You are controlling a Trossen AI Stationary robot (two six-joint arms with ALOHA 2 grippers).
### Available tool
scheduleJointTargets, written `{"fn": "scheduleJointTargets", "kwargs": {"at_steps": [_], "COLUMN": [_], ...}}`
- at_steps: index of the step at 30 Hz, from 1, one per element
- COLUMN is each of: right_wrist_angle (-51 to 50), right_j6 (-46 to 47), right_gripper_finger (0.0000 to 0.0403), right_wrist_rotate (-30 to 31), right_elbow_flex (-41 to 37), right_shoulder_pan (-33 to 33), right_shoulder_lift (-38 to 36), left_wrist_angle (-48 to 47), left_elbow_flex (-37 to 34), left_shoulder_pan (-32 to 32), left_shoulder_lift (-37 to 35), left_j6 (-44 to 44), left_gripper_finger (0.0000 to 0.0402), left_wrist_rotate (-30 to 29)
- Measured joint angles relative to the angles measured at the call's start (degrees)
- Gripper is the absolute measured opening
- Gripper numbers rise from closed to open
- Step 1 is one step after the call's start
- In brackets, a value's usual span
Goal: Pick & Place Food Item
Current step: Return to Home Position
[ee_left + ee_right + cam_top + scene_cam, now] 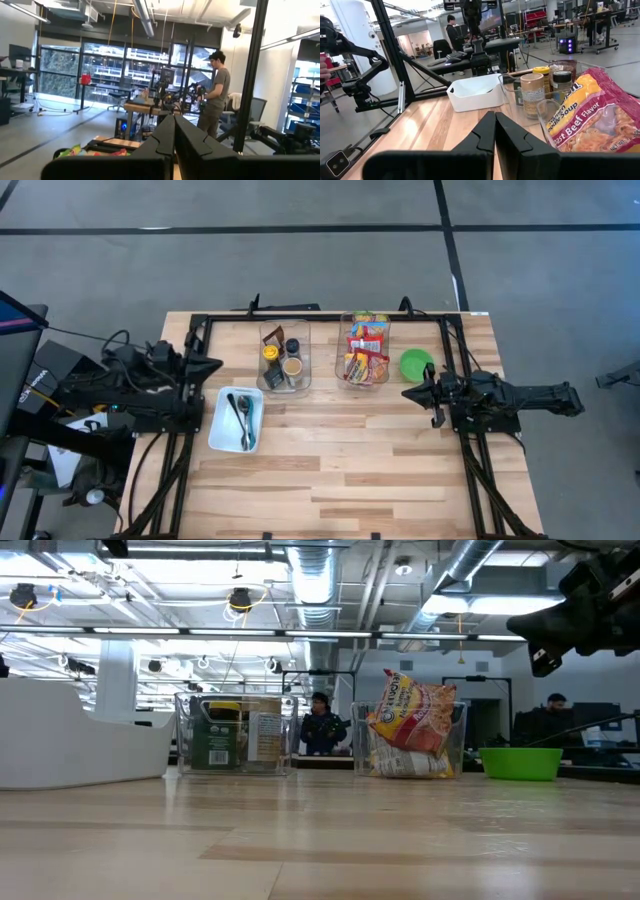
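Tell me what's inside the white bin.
From above, the white bin holds dark utensils, one with a spoon bowl, lying lengthwise on its floor. In the low view its wall hides the contents entirely. The left gripper and right gripper are clear of it.
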Motion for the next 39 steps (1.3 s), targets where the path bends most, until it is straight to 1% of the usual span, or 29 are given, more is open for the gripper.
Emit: {"fn": "scheduleJointTargets", "kwargs": {"at_steps": [6, 28, 39], "right_wrist_angle": [0.0, 0.02, 0.02], "right_j6": [0.02, 0.09, -0.04], "right_gripper_finger": [0.0005, 0.0005, 0.0005], "right_wrist_rotate": [0.0, 0.0, 0.0], "right_elbow_flex": [0.0, -0.03, -0.04], "right_shoulder_pan": [0.0, 0.0, -0.01], "right_shoulder_lift": [0.0, 0.0, 0.02], "left_wrist_angle": [-2.22, -4.94, -6.34], "left_elbow_flex": [0.0, 0.02, 0.48], "left_shoulder_pan": [0.0, 0.0, 0.0], "left_shoulder_lift": [-3.08, -11.76, -11.34], "left_j6": [0.0, 1.29, 1.29], "left_gripper_finger": [0.0003, 0.0003, 0.0003], "left_wrist_rotate": [0.01, 0.0, 0.02]}}
